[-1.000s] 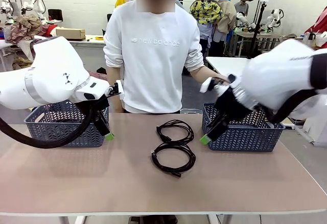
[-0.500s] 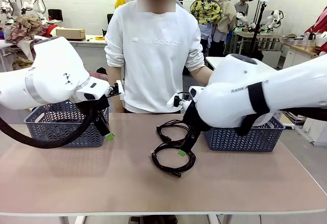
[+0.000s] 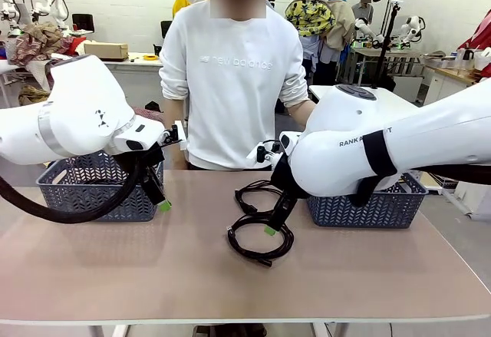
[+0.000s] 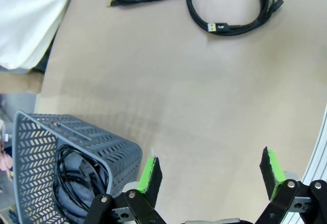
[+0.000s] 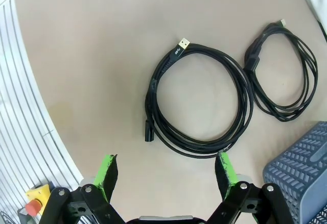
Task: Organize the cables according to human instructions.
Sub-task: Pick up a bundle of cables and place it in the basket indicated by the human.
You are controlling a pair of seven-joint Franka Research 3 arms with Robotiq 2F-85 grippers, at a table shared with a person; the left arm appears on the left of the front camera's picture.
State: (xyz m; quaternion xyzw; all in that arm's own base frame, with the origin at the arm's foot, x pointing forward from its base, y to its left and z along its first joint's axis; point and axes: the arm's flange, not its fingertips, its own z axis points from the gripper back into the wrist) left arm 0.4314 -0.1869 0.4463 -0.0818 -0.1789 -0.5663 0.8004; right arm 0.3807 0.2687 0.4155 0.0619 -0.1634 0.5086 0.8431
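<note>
Black cable coils, three counted: near coil [image 5: 151, 101] and far coil [image 5: 252, 60] mid-tabletop [image 3: 153, 275], third coil [image 4: 71, 183] inside left basket [image 4: 102, 137]. Baskets: two. Right pincer [image 5: 166, 170], spread, has moved from right basket [image 3: 368, 210] to above near coil. Left pincer [image 4: 209, 170] spread, unmoved.

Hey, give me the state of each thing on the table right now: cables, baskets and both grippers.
Near cable: coiled, on table.
Far cable: coiled, on table.
Left basket: upright, holds a coiled cable.
Right basket: upright, contents hidden.
Left gripper: open, empty, by left basket.
Right gripper: open, empty, over near cable.
</note>
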